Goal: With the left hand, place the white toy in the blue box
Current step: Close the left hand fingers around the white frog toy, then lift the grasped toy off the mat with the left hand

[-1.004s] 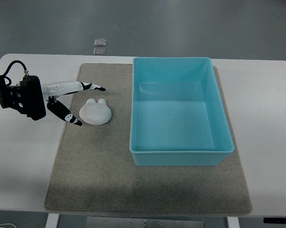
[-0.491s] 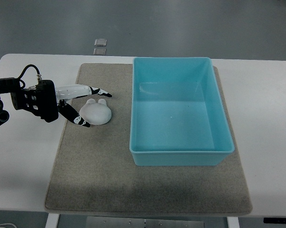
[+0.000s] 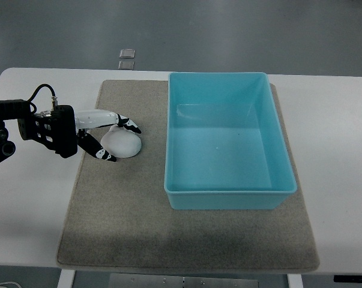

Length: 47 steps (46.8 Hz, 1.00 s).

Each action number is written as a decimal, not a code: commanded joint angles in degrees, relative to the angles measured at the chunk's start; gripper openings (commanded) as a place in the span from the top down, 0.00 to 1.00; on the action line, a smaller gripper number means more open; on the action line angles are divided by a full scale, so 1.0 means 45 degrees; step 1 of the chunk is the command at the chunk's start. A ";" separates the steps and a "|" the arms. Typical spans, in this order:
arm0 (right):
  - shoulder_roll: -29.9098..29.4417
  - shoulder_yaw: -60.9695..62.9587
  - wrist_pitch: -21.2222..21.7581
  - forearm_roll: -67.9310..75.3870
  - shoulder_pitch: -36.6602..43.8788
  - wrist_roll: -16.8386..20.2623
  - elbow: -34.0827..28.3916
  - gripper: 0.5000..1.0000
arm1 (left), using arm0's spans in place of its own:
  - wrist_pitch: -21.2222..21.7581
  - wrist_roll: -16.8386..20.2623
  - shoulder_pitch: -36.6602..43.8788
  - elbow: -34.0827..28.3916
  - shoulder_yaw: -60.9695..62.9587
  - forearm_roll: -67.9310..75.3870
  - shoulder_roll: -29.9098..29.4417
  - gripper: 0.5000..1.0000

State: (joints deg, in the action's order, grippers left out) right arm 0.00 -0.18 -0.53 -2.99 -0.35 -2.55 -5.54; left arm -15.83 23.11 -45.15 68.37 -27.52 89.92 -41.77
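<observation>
The white toy (image 3: 123, 144), a rounded flat shape, lies on the grey mat (image 3: 138, 228) left of the blue box (image 3: 229, 141). My left hand (image 3: 116, 139) comes in from the left edge and sits at the toy. Its upper fingers (image 3: 125, 122) lie over the toy's far side and its thumb (image 3: 101, 153) is at the near left side. The fingers curl around the toy, which still rests on the mat. The blue box is open and empty. The right hand is not in view.
The mat lies on a white table (image 3: 337, 180). The box takes up the mat's right half. Two small square objects (image 3: 126, 59) lie on the floor beyond the table's far edge.
My left hand has moved right onto the toy. Its fingers, spread beside the toy earlier, now curl over its far side and cover its ears.
</observation>
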 commanded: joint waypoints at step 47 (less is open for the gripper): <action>0.0000 0.0000 0.0001 0.0000 0.0000 0.0000 0.0000 0.13 | 0.1096 0.0021 -0.0493 -0.0116 0.0021 0.0076 -0.0113 1.00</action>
State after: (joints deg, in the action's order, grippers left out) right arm 0.00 -0.18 -0.53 -2.99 -0.35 -2.55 -5.54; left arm -10.87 23.13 -47.04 67.77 -27.42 90.27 -42.09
